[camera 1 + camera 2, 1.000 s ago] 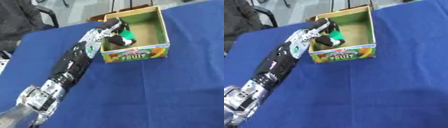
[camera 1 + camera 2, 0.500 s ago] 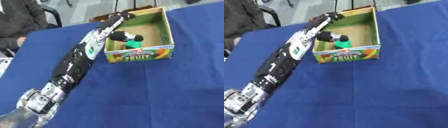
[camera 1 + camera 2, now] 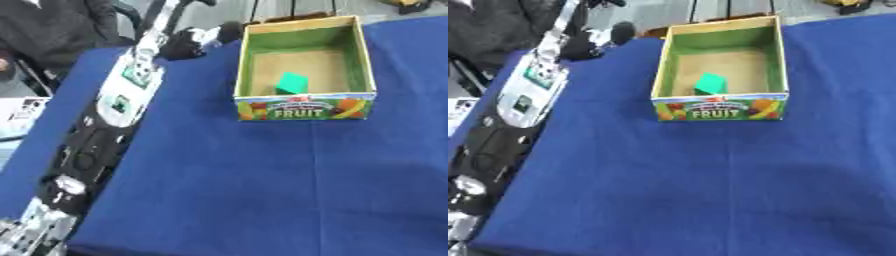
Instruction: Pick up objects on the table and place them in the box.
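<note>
**Block's in, nothing else in sight**

Green block (image 3: 291, 83) sits on the box (image 3: 365, 60) floor, near its front wall. I'd call this drop done; next I need another object (none visible). Left hand (image 3: 186, 42) at 11 o'clock beside the box; can't tell its fingers.

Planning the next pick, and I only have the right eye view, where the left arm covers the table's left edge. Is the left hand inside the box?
Observer: No. The left eye view shows the left hand outside the box, beside its far left corner.
Operator: What lies left of the arm?
Observer: The left eye view shows a strip of blue tablecloth there, with nothing I can make out on it.
Operator: And the right hand?
Observer: It shows in neither view.
</note>
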`<move>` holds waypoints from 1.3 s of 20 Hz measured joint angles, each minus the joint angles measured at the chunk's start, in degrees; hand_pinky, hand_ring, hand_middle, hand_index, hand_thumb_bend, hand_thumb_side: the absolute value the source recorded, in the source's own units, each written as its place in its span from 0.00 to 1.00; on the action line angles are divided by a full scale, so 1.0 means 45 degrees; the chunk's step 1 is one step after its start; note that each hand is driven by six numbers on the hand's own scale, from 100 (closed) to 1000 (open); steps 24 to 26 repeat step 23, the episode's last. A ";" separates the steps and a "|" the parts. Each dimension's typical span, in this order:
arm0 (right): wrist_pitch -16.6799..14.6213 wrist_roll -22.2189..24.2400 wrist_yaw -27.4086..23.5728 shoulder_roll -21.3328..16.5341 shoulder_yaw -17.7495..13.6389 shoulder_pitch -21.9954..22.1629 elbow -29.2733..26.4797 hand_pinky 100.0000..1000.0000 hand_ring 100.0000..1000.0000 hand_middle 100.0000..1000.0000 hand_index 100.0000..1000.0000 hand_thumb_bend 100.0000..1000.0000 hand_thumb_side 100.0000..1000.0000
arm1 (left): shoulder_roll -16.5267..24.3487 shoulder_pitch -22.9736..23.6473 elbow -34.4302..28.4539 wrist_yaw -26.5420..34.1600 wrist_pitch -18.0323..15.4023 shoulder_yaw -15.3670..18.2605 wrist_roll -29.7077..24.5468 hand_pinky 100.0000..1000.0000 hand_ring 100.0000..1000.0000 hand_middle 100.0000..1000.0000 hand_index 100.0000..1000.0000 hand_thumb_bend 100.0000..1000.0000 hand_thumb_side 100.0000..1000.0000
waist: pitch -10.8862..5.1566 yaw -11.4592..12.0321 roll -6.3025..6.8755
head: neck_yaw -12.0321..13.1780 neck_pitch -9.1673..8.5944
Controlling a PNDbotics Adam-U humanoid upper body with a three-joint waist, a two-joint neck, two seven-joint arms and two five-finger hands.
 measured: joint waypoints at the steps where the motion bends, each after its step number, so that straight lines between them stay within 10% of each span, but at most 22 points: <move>1: -0.0003 -0.0010 0.0000 0.0001 -0.0011 0.0014 0.0014 0.74 0.63 0.53 0.64 0.00 0.97 | -0.0082 0.0675 -0.0443 0.0289 0.0087 0.0184 0.0139 0.62 0.72 0.65 0.80 0.68 0.75 | 0.0000 0.0058 0.0000 | -0.0069 0.0027; 9: 0.0009 -0.0059 -0.0004 0.0082 -0.0072 -0.0006 0.0053 0.74 0.63 0.53 0.64 0.00 0.97 | -0.2088 0.3391 -0.1217 0.0802 0.0407 0.0681 0.0454 0.59 0.65 0.57 0.77 0.61 0.85 | 0.0000 0.0109 -0.0003 | -0.0803 0.0007; 26: 0.0025 -0.0072 -0.0019 0.0093 -0.0071 -0.0002 0.0055 0.74 0.63 0.53 0.64 0.00 0.96 | -0.3481 0.3641 -0.0739 0.0979 0.0362 0.0752 0.0365 0.57 0.63 0.55 0.75 0.60 0.88 | -0.0009 0.0259 -0.0171 | -0.1316 -0.0103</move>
